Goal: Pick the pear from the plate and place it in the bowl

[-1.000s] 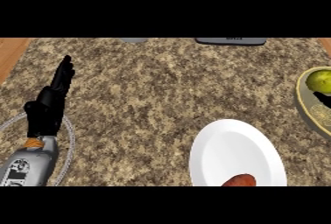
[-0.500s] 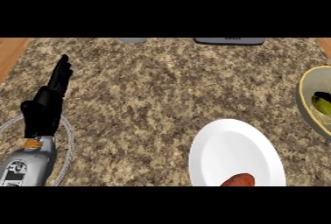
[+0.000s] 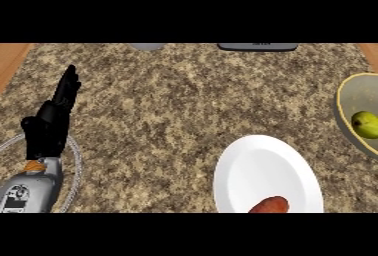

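Pear (image 3: 363,124) already lies inside the bowl (image 3: 347,90) at the right edge of the table (image 3: 184,100), low against the bowl's inner wall and well apart from the white plate (image 3: 258,170). By my reading the placing is done and what remains is only to leave things settled. The left hand (image 3: 53,120) shows at the left of the view, fingers straight and close together, pointing upward, holding nothing, resting above its grey forearm (image 3: 29,192). The right hand does not appear in the view, so nothing can be said of its fingers. At the plate's near rim sits a reddish-brown item (image 3: 269,205), partly cut off by the view's edge; what it is I cannot tell. To finish well, I would judge that any withdrawal on the right should rise clear of the bowl's rim before moving sideways, so the rim is not nudged and the fruit stays where it rests, and should pass wide of the plate.
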`<state>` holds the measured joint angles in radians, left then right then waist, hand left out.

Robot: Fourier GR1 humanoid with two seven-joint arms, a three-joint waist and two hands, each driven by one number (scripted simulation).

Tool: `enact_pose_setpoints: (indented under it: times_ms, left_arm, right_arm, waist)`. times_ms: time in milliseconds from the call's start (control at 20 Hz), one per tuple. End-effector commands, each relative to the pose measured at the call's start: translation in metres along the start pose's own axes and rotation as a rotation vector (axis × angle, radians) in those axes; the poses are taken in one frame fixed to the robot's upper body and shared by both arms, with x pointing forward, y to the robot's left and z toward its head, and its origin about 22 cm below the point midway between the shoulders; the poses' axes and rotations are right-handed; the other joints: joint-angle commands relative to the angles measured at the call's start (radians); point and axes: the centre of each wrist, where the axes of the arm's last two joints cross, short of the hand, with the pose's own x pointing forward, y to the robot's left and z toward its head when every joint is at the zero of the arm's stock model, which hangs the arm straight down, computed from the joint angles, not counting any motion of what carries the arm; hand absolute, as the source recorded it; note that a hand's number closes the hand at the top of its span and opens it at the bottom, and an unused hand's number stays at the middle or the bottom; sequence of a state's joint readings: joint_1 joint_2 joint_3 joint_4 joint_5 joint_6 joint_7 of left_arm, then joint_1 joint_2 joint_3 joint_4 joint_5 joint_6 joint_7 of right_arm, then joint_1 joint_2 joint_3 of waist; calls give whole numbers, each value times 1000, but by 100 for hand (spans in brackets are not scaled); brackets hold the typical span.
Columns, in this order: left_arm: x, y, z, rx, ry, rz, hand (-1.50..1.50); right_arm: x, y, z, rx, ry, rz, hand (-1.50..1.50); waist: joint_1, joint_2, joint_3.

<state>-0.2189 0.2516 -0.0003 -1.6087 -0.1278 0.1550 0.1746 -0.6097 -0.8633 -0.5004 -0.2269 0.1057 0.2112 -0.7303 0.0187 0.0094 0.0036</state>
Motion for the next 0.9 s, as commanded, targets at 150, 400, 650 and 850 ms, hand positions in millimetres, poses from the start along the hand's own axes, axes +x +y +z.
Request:
enact_pose_setpoints:
  times_ms: [150, 400, 650, 850]
  left_arm:
    - [11, 18, -9, 7, 20, 1, 0]
    - [0, 9, -6, 25, 19, -19, 0]
    - [-1, 6, -3, 13, 16, 4, 0]
    - [1, -1, 2, 17, 13, -7, 0]
  right_arm:
    - [-5, -73, 45, 59, -28, -138, -150]
    - [-21, -81, 75, 138, -50, -169, -150]
    - [-37, -70, 91, 122, -62, -161, -150]
    - [-31, -86, 97, 132, -61, -180, -150]
  waist:
    - [-12, -4, 0]
    - [-17, -3, 2]
    - [-22, -8, -1]
    - [-24, -10, -1]
